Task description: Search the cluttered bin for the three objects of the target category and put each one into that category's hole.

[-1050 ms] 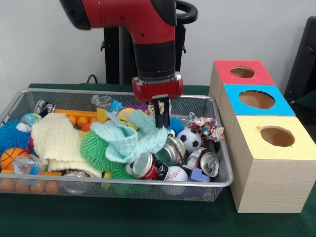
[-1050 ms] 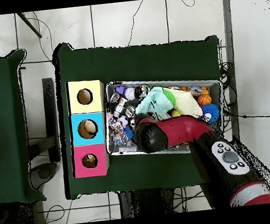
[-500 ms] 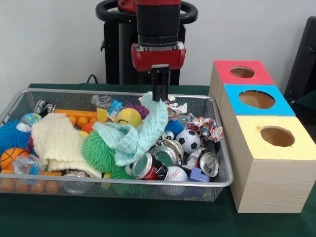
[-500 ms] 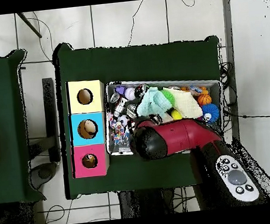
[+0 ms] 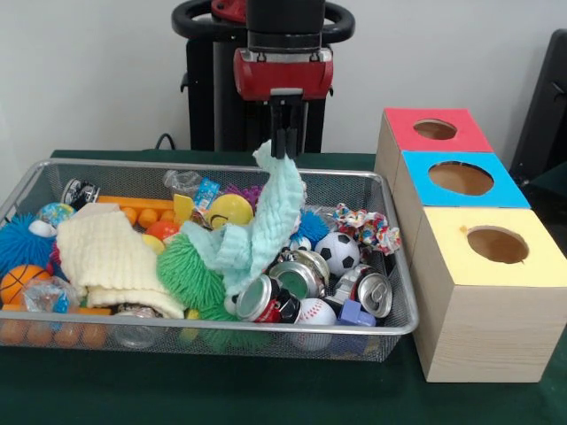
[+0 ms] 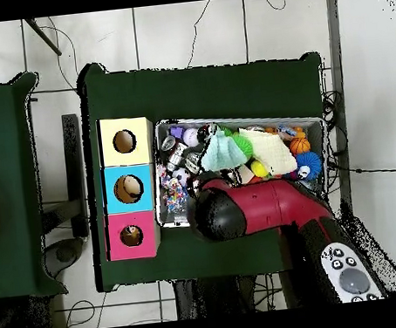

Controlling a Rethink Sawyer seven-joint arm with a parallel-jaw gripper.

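My gripper (image 5: 283,149) is shut on the top corner of a mint green cloth (image 5: 263,221), which hangs stretched from the fingers down into the wire bin (image 5: 400,326); its lower end still lies on the clutter. From above, the cloth (image 6: 221,149) shows past the red arm (image 6: 259,207), which hides the gripper. A cream cloth (image 5: 104,257) lies at the bin's left. Three boxes stand beside the bin, each with a round hole: red (image 5: 435,129), blue (image 5: 461,178) and yellow (image 5: 497,244).
The bin also holds green spiky balls (image 5: 189,274), crushed cans (image 5: 275,297), a soccer ball (image 5: 338,251), a baseball (image 5: 316,312), a yellow ball (image 5: 229,211), a small basketball (image 5: 19,282), a blue spiky ball (image 5: 19,241) and orange balls.
The gripper has risen out of the bin with the mint cloth in it, drawing the cloth up and taut.
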